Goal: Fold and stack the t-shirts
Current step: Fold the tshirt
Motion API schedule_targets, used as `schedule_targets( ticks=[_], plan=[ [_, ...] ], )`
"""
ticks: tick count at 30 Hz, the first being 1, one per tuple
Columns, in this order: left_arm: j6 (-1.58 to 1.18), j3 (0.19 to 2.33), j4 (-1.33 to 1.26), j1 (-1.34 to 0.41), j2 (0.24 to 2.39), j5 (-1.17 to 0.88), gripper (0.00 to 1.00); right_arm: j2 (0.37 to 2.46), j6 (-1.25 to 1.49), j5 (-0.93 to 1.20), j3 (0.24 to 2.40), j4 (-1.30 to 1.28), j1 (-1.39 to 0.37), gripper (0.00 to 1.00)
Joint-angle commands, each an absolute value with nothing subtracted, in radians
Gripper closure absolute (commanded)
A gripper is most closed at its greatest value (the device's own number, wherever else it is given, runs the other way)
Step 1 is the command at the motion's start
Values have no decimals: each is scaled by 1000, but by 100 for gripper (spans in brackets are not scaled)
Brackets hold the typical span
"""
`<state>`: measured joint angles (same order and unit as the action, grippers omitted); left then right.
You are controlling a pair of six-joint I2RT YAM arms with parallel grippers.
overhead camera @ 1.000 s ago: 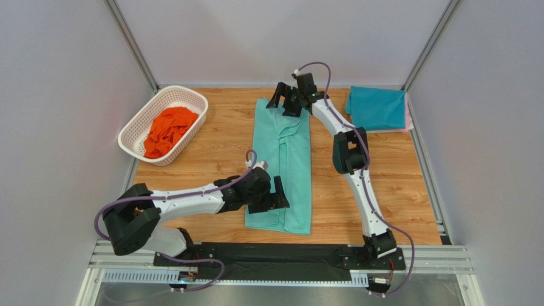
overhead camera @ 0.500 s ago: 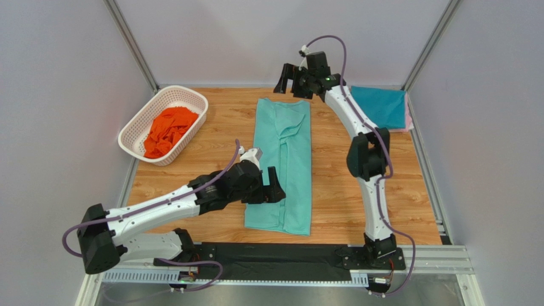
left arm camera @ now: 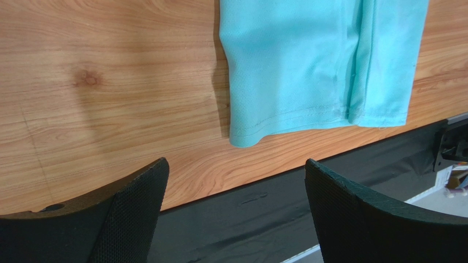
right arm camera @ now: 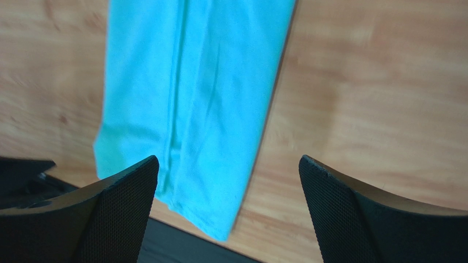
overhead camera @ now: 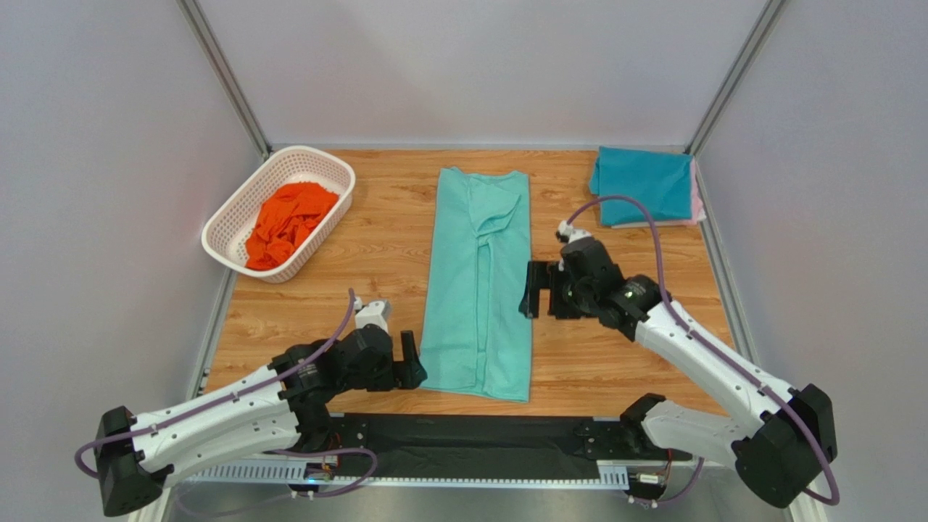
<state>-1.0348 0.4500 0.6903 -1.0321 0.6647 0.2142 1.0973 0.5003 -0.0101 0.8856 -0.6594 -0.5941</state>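
Mint tee point(overhead camera: 479, 285) lies flat mid-table as a long strip, sleeves folded in, hem toward the bases. Left gripper point(overhead camera: 412, 365) is beside the hem corner, jaws apart, empty. Right gripper point(overhead camera: 532, 289) is beside the strip's right edge, jaws apart, empty. Risks: a pinch catching only the top layer would open the folds, and uneven lifts would skew the strip. Teal tee point(overhead camera: 643, 185) lies folded at far right.

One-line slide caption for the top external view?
Left pincer and right pincer, both open, flank a mint-green cloth t-shirt folded lengthwise on the wooden table; orange t-shirt in white perforated basket.
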Motion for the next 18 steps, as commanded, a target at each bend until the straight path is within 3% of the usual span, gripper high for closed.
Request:
schedule_targets(
  ticks=[1, 3, 4, 10, 18],
  plan=[
    [-1040, 419, 595, -1029, 696, 166, 3, 1004, 618, -35, 787, -692, -682, 0],
    [-1035, 411, 549, -1016, 741, 130, 11, 976, 655, -54, 753, -718, -741, 0],
    [-1035, 407, 535, -1011, 756, 123, 19, 954, 682, -57, 721, -721, -756, 0],
    [-1035, 376, 419, -977, 850, 22, 40, 939, 741, -74, 647, -719, -796, 0],
    [-1084, 319, 331, -973, 911, 6, 54, 979, 738, -58, 611, -697, -818, 1]
  ],
)
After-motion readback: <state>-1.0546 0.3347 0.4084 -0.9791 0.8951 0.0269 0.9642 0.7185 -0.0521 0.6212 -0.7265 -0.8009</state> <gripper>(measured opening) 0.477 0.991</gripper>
